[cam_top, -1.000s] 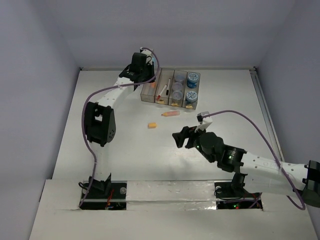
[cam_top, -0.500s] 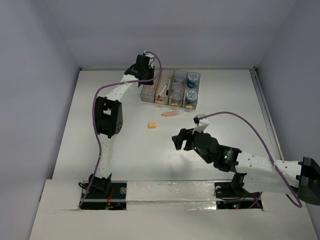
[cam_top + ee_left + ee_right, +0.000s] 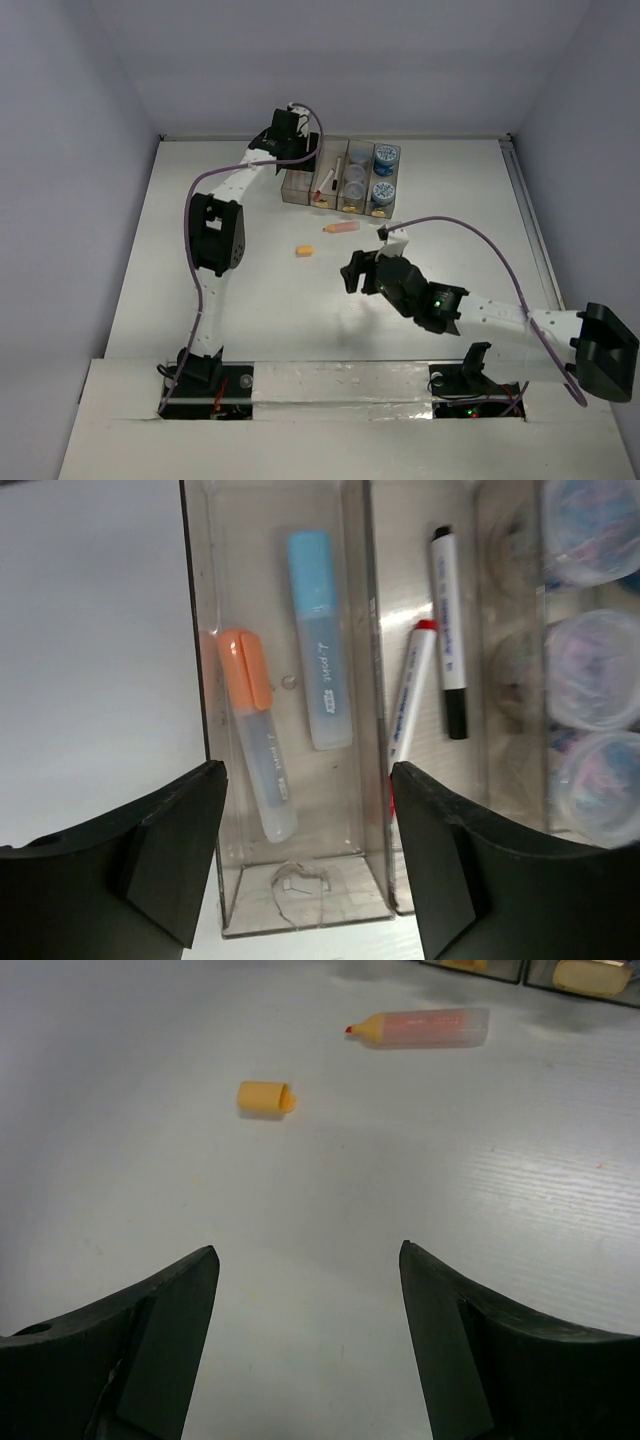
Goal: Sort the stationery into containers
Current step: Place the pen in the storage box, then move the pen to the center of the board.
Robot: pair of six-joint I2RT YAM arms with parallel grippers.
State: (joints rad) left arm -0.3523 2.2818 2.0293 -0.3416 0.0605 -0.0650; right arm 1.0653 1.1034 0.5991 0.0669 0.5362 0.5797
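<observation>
Nearest to us, the right gripper (image 3: 305, 1295) hangs low over the matte white table (image 3: 250, 310), jaws spread wide with nothing between them. Just ahead we've got two loose pieces lying apart from each other: one stubby orange plastic cap (image 3: 265, 1098) on its side, and beyond it one uncapped marker with a translucent orange barrel (image 3: 425, 1027), pointed tip towards the cap. Further back we count four narrow translucent grey-brown plastic bins (image 3: 290, 195) joined in a row. The leftmost holds two chunky markers, one orange-capped (image 3: 258, 735) and one blue-capped (image 3: 320, 640). The next holds two thin pens, one red and white (image 3: 410, 705) and one black and white (image 3: 448, 630). Then come clear round jars (image 3: 354, 172), too blurred to count, and in the last bin two blue-patterned round jars (image 3: 384, 172). The left gripper (image 3: 305, 780) hovers over the leftmost bin, jaws wide and empty.
</observation>
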